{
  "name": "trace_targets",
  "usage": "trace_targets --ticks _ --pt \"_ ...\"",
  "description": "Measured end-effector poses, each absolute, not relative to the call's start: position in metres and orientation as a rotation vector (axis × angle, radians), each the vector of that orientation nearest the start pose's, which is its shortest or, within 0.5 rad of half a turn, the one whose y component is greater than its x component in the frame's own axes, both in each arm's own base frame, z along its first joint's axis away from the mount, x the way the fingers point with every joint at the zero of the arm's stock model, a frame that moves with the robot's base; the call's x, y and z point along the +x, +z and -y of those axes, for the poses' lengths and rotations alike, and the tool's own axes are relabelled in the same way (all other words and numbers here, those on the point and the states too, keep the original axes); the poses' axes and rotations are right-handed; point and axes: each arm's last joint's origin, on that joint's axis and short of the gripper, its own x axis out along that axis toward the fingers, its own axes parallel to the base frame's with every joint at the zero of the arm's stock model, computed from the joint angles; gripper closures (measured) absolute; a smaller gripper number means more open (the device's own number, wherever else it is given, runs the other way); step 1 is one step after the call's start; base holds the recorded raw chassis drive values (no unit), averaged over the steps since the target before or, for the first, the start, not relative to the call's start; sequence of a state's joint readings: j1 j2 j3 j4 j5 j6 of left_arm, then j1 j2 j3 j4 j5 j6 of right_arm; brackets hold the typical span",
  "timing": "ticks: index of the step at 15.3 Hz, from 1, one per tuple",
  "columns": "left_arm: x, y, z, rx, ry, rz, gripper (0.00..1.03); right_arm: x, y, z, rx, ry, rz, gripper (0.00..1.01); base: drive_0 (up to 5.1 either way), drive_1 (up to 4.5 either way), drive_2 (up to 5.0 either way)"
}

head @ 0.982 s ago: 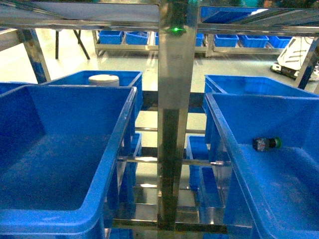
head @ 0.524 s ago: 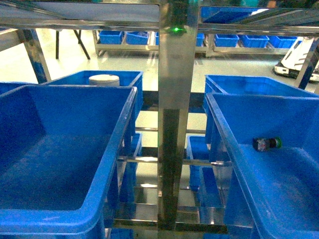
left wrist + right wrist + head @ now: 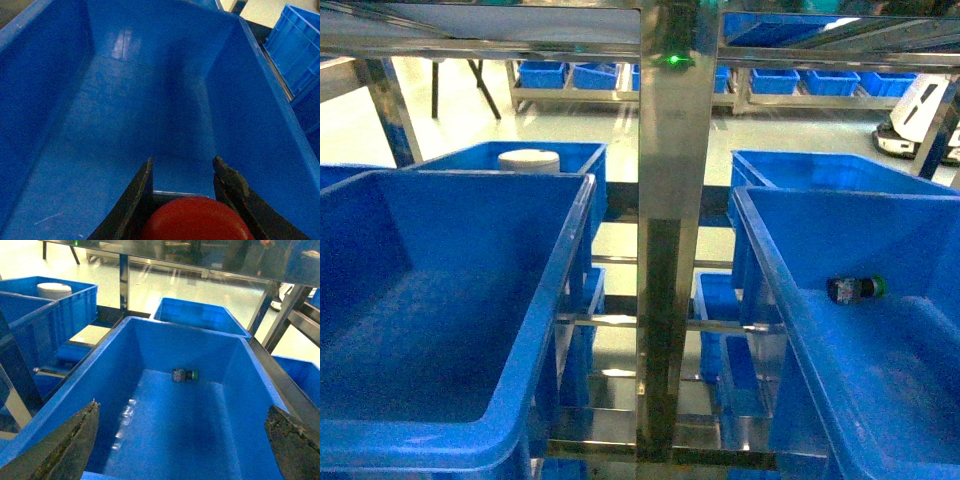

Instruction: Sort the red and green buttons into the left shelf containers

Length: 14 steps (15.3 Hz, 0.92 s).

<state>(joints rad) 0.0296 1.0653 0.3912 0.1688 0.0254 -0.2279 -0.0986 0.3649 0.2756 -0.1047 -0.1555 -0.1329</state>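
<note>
The left claw (image 3: pixel 184 200) is clamped on the red button (image 3: pixel 196 220), whose cap fills the gap between the two dark fingers, and it hangs over the bare floor of the left bin (image 3: pixel 65 165); the step in hand looks like the drop of the red button into this bin. The next move, as I judge it, calls for the fingers to part while the claw is well inside the walls, so that the button lands on the floor and not on the rim. The right claw (image 3: pixel 182 440) stands wide apart and holds nothing, poised over the right bin (image 3: pixel 252 390). The green button (image 3: pixel 185 375) lies on its side at the far end of that bin, at about 12 o'clock from the claw, touching the floor near the back wall. On the steel post (image 3: pixel 665 200) a small green light (image 3: pixel 673 60) glows at 12 o'clock. No brand, label or writing can be read anywhere.
</note>
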Motion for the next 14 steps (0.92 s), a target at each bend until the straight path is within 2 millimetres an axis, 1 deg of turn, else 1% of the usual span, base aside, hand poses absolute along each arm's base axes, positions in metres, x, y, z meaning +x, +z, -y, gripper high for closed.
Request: trace_targets --ticks 2,5,9,10,11,12,13,14 --pt "0.221 0.186 -0.015 -0.245 0.078 -0.503 0.71 0.117 0.217 0.007 -0.108 0.069 -0.188 0.03 0.0 0.00 0.0" --pt "0.236 0.187 -0.020 -0.247 0.084 -0.528 0.71 0.117 0.217 0.007 -0.108 0.069 -0.188 0.03 0.0 0.00 0.0" --pt "0.252 0.164 -0.021 -0.260 0.063 -0.667 0.71 0.117 0.217 0.007 -0.108 0.069 -0.188 0.03 0.0 0.00 0.0" --pt "0.253 0.158 -0.023 -0.265 0.071 -0.689 0.71 0.117 0.217 0.007 -0.108 0.069 -0.188 0.03 0.0 0.00 0.0" --pt "0.247 0.151 -0.025 -0.269 0.074 -0.683 0.71 0.117 0.217 0.007 -0.108 0.069 -0.188 0.03 0.0 0.00 0.0" --pt "0.244 0.147 -0.025 -0.271 0.081 -0.694 0.68 0.117 0.217 0.007 -0.108 0.069 -0.188 0.03 0.0 0.00 0.0" --pt "0.242 0.145 -0.027 -0.273 0.083 -0.696 0.53 0.117 0.217 0.007 -0.108 0.069 -0.188 0.03 0.0 0.00 0.0" --pt "0.242 0.147 -0.028 -0.273 0.081 -0.681 0.43 0.117 0.217 0.007 -0.108 0.069 -0.188 0.03 0.0 0.00 0.0"
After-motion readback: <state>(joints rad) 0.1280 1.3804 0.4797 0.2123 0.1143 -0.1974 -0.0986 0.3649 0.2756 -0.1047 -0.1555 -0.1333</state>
